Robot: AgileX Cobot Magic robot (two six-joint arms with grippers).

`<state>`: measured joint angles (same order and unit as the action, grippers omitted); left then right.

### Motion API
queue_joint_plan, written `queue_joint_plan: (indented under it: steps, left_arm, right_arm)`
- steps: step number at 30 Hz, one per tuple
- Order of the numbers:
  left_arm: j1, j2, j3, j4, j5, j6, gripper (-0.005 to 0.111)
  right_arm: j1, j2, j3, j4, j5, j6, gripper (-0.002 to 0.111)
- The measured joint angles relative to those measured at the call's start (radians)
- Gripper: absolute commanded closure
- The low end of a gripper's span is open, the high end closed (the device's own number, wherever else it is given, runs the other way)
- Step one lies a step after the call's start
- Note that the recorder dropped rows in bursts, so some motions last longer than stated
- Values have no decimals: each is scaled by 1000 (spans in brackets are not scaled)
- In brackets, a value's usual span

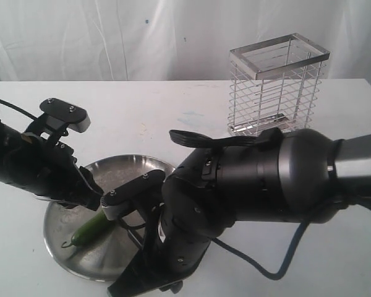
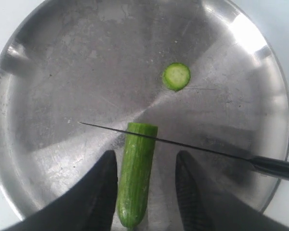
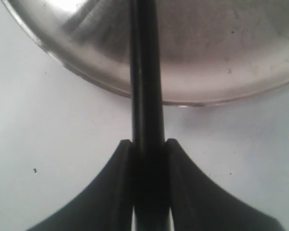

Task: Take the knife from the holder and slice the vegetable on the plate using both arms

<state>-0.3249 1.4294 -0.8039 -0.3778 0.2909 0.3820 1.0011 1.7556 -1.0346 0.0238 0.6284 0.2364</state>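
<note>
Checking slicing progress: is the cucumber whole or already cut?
Already cut: the cucumber has a flat end, and one round slice lies apart on the plate.

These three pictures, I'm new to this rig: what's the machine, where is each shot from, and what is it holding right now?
Two black robot arms work over a white table. The wide picture comes from a camera off the arms; the other two sit on the wrists. The left gripper straddles the vegetable on the steel plate, fingers apart on either side. The right gripper is shut on the knife, whose blade lies across the vegetable's cut end. One slice already lies loose on the plate. The wire holder stands behind.
</note>
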Motion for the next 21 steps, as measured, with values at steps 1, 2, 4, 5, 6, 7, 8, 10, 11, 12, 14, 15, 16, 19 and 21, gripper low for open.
queue_joint_plan:
  steps: [1, 2, 4, 5, 6, 7, 8, 10, 11, 12, 14, 15, 16, 19, 21]
  left_arm:
    - [0, 0, 0, 0, 0, 0, 62]
    - [0, 0, 0, 0, 0, 0, 62]
    - [0, 0, 0, 0, 0, -2, 62]
    - [0, 0, 0, 0, 0, -4, 62]
    - [0, 0, 0, 0, 0, -3, 62]
    - [0, 0, 0, 0, 0, -3, 62]
    - [0, 0, 0, 0, 0, -3, 62]
    - [0, 0, 0, 0, 0, -4, 62]
    - [0, 0, 0, 0, 0, -6, 62]
    - [0, 0, 0, 0, 0, -6, 62]
    - [0, 0, 0, 0, 2, -6, 62]
    - [0, 0, 0, -2, 2, -6, 62]
    - [0, 0, 0, -4, 3, -6, 62]
    - [0, 0, 0, -6, 3, -6, 62]
    - [0, 0, 0, -6, 3, -6, 62]
  right_arm:
    - [0, 0, 0, 0, -5, 0, 108]
    - [0, 0, 0, 0, -11, 0, 108]
    - [0, 2, 0, 0, -22, 0, 108]
    - [0, 4, 0, 0, -26, 0, 108]
    - [0, 9, 0, 0, -27, 0, 108]
    - [0, 13, 0, 0, -27, 0, 108]
    - [0, 19, 0, 0, -27, 0, 108]
    - [0, 33, 0, 0, -27, 0, 108]
    - [0, 41, 0, 0, -27, 0, 108]
    - [0, 45, 0, 0, -27, 4, 108]
    - [0, 52, -3, 0, -31, 7, 108]
    - [0, 52, -3, 0, -35, 8, 108]
    - [0, 54, -5, 0, -35, 12, 108]
    - [0, 54, -7, 0, -38, 22, 108]
    - [0, 54, -7, 0, -38, 26, 108]
